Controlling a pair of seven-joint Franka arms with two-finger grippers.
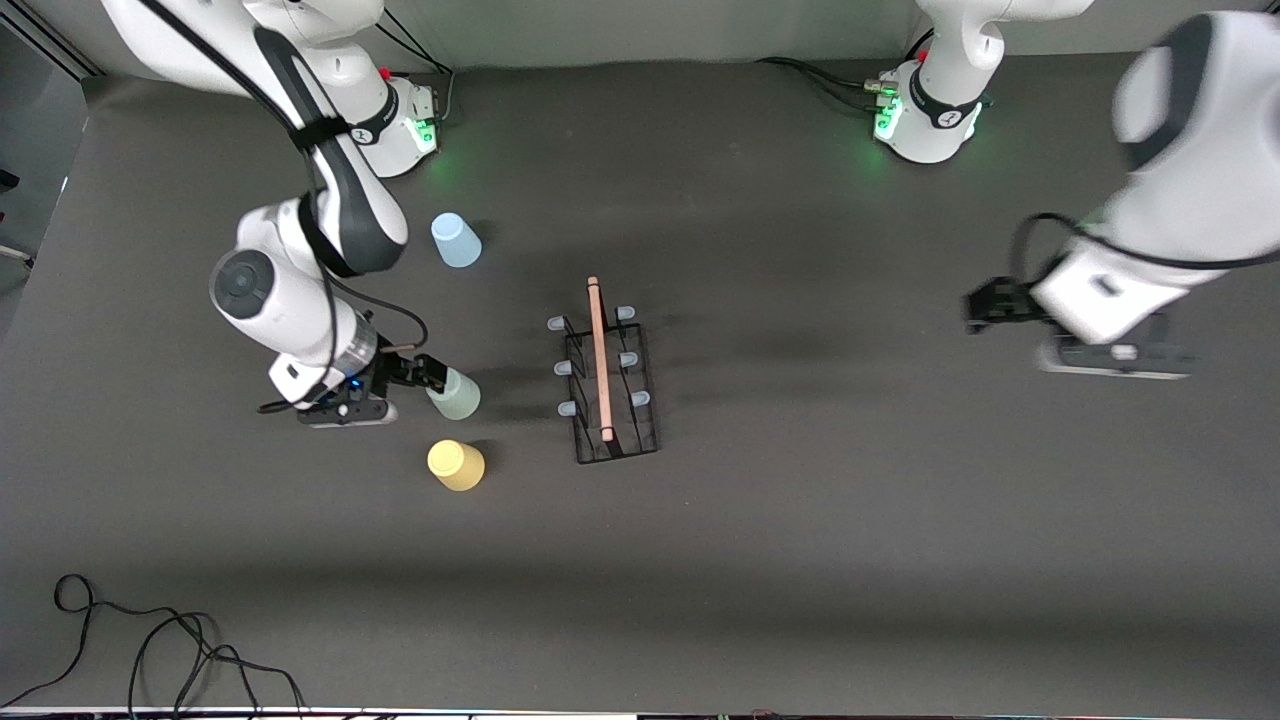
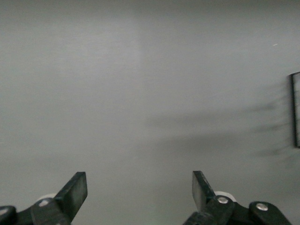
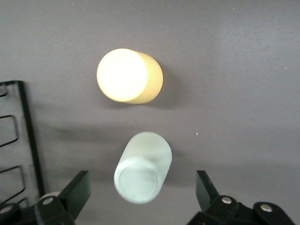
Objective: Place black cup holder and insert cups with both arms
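The black cup holder (image 1: 607, 385) stands mid-table with its wooden rod handle on top; its edge shows in the right wrist view (image 3: 18, 140) and the left wrist view (image 2: 295, 110). The mint green cup (image 1: 455, 394) stands beside it toward the right arm's end. My right gripper (image 1: 428, 373) is open at this cup (image 3: 143, 167); the cup is still below the fingers, not yet between them. The yellow cup (image 1: 456, 465) (image 3: 129, 76) is nearer the front camera, the light blue cup (image 1: 455, 241) farther. My left gripper (image 1: 988, 303) (image 2: 139, 187) is open and empty over bare table.
Black cables (image 1: 150, 640) lie at the table's front edge toward the right arm's end. The two green-lit arm bases (image 1: 925, 115) stand along the back edge. The dark mat (image 1: 800, 520) covers the table.
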